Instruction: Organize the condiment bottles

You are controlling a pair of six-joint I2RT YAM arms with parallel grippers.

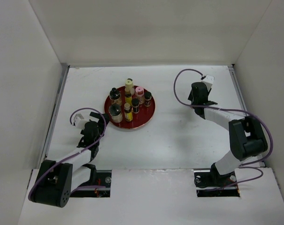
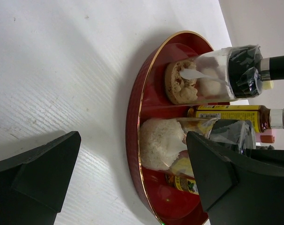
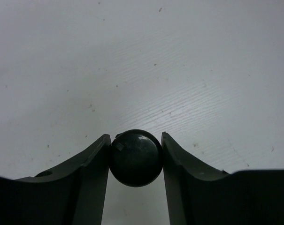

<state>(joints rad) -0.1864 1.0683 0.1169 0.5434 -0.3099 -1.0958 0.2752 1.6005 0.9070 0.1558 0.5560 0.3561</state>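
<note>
A: Which step is in hand?

B: Picking up the stray one, I'd judge. The right gripper (image 3: 135, 136) has its fingers partly closed, one on each side of a round black cap (image 3: 134, 159), and both inner faces touch it. The bottle's body is hidden directly under the cap, so I can't tell whether it rests on the table (image 3: 132, 56) or hangs clear of it.

A: And the other condiment bottles (image 1: 128, 101)?

B: They're crowded upright on the red tray (image 1: 142, 123), well off to that gripper's side, with bare table between.

A: The other arm?

B: The left gripper (image 1: 94, 127) is spread wide and holds nothing. The tray's rim lies just ahead of its fingertips. A black-capped jar of brown lumps (image 2: 188, 82) stands just inside that rim.

A: What does the next move call for?

B: Probably a firm squeeze and a straight lift, because a smooth round cap may slip. Then a level carry across to the tray, setting the bottle down in the bare patch on the side facing the right gripper. The bottles stand close together, so the fingers need room to open.
</note>
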